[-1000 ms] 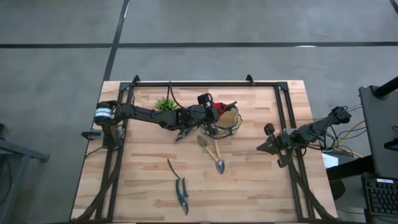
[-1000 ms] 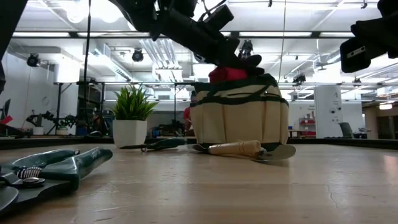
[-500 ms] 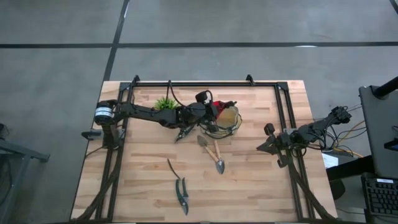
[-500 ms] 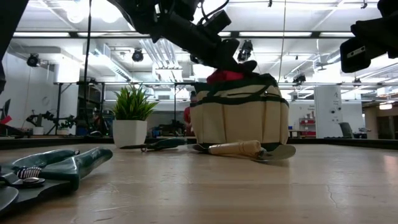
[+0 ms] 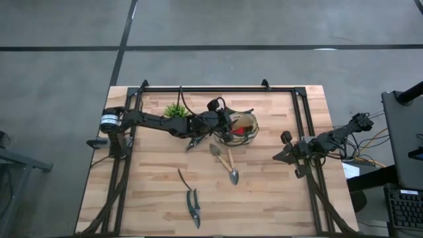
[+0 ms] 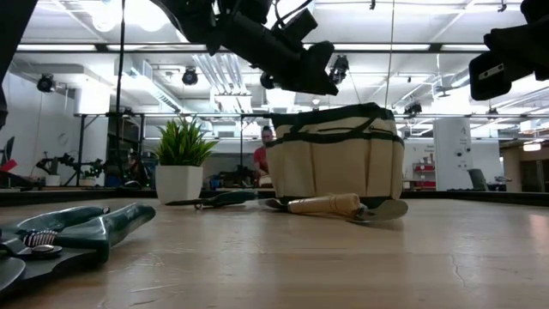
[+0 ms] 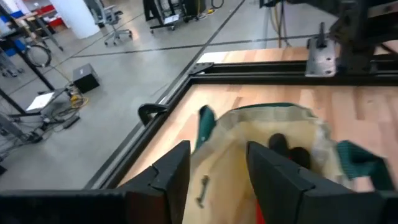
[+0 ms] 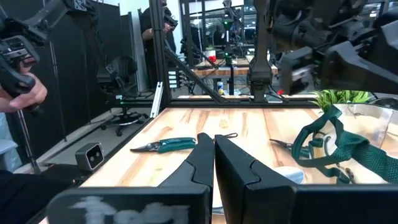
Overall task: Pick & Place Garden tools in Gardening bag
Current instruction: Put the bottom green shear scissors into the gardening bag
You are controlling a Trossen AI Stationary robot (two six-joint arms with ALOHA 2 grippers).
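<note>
Left gripper [image 7: 214,177] hovering over bag [image 6: 336,163], fingers now parted, empty; red-headed tool [image 5: 232,130] dropped inside. Right gripper [image 8: 213,163] idling, fingers closed.

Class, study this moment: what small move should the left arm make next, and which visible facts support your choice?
Probably lift the left tool clear of the gardening bag and swing toward the wooden-handled trowel beside it. Its fingers are open and empty over the bag, the red-headed piece lies inside, and tools remain on the table.
</note>
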